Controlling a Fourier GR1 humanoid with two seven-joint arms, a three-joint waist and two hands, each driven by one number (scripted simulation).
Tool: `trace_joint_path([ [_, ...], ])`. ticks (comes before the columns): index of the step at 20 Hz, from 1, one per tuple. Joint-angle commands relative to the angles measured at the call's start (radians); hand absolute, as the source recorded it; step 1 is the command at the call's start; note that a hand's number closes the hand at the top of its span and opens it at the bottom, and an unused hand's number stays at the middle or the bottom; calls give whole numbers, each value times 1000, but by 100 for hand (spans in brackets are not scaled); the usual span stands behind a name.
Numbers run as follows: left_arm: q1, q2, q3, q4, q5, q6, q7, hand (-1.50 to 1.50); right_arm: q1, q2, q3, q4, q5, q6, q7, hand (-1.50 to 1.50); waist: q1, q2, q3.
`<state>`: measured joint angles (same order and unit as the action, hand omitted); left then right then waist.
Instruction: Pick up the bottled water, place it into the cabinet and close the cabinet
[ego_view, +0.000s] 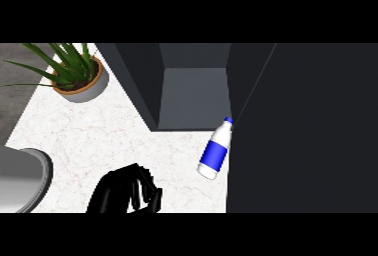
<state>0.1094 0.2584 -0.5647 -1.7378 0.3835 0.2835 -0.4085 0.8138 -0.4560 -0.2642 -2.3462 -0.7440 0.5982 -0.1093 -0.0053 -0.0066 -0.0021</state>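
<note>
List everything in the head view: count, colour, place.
bottled water: 1, white with blue label and cap, tilted, before the cabinet opening
cabinet: 1, dark grey, open, top middle
dark panel, likely the cabinet's door: 1, near black, right side
potted plant: 1, green, pale pot, top left
round object: 1, grey, left edge, cut off
counter: 1, white marbled
left hand: 1, black, bottom edge, apart from the bottled water
right hand: not in view

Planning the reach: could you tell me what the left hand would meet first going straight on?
The left hand points up-right: likely bare counter, then the open cabinet, passing left of the bottled water.
</note>
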Motion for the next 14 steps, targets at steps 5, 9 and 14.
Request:
trace_joint_path([
  [5,118,166,121,-98,58,-95,-44,150,30,-45,55,-250,102,69,62,150,6,-4,-2],
  [9,136,228,211,-160,162,-171,-18,-150,33,-25,82,-292,92,81,37,150,-6,-5,-3],
  [14,204,262,289,-182,215,-205,-60,-150,18,-49,143,-329,135,95,60,150,-2,-10,-6],
])
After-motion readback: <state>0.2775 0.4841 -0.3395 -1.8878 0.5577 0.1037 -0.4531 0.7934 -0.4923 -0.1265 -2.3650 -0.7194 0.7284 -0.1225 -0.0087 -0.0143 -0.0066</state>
